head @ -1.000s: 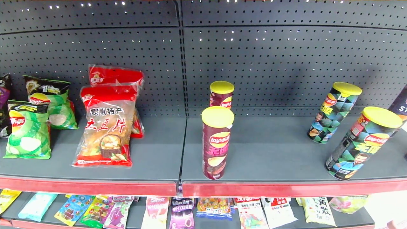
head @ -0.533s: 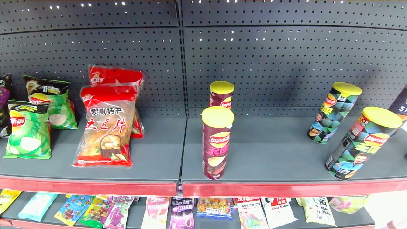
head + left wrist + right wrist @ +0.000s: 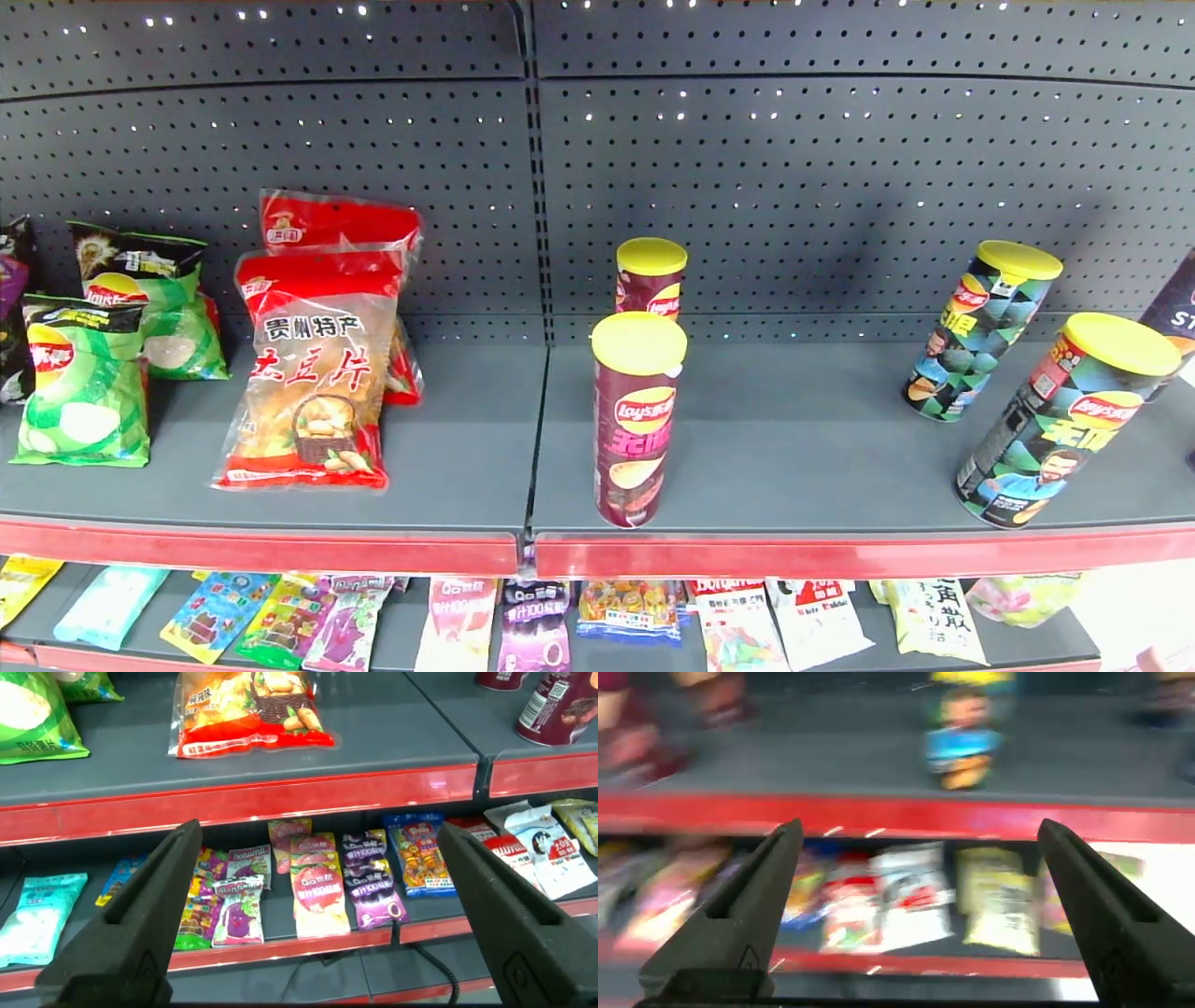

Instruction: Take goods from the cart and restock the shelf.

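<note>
Head view, upper shelf: a dark grey shelf board (image 3: pixel 448 457) with a red front strip held snack goods before a perforated back panel (image 3: pixel 794 187)
Maroon cans: two yellow-lidded cans stood upright near the middle, the front maroon can (image 3: pixel 637 420) at the board's edge and the rear maroon can (image 3: pixel 651 277) behind it by the panel
Patterned cans: the front patterned can (image 3: pixel 1064 425) and the rear patterned can (image 3: pixel 980 331), both yellow-lidded, stood to the right, well apart from the maroon pair
Bags: a red potato-slice bag (image 3: pixel 313 373) leaned against a second red bag (image 3: pixel 336 219); two green chip bags (image 3: pixel 84 383) sat at the far left
Lower shelf: small snack packets (image 3: pixel 532 616) lay in a row
Left gripper (image 3: pixel 318 919): its black fingers (image 3: pixel 140 924) were spread wide with nothing between them; it hung in front of the red strip, and the red bag lay on the board beyond, clear of both fingers
Right gripper (image 3: pixel 915 915): its fingers (image 3: pixel 738 915) were likewise spread wide and held nothing; a patterned can stood on the board beyond, apart from them
</note>
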You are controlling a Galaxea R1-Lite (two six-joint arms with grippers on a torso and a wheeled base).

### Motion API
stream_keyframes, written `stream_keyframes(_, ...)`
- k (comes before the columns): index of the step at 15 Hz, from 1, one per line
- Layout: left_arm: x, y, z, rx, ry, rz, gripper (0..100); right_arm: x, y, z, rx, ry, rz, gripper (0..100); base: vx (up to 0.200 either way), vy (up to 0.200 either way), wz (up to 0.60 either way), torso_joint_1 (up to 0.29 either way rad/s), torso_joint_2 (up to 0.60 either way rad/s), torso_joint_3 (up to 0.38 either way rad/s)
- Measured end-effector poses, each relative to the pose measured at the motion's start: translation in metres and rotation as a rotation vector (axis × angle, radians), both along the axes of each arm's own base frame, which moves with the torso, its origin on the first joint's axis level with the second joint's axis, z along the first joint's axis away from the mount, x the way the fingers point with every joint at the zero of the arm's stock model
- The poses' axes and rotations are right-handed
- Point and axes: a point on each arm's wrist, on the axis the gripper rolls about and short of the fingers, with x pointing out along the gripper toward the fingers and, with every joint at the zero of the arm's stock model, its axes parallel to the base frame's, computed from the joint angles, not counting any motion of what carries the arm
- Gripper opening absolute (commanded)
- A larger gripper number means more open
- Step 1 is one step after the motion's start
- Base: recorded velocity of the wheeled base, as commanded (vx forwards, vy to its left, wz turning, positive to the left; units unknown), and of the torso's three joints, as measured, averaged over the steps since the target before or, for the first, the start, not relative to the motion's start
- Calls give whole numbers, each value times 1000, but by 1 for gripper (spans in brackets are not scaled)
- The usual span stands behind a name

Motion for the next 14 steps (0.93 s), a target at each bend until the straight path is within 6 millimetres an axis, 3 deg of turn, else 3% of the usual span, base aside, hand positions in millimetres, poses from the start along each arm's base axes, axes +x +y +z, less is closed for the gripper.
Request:
stream_keyframes(3, 0, 0, 0, 3, -2, -7, 100, 3, 0, -8, 24, 10, -7, 100, 0, 0, 0, 0, 0, 0)
stream_keyframes(14, 0, 0, 0, 0, -1, -6, 100, 4, 0, -10, 17, 15, 20, 100, 0, 0, 0, 0, 0, 0)
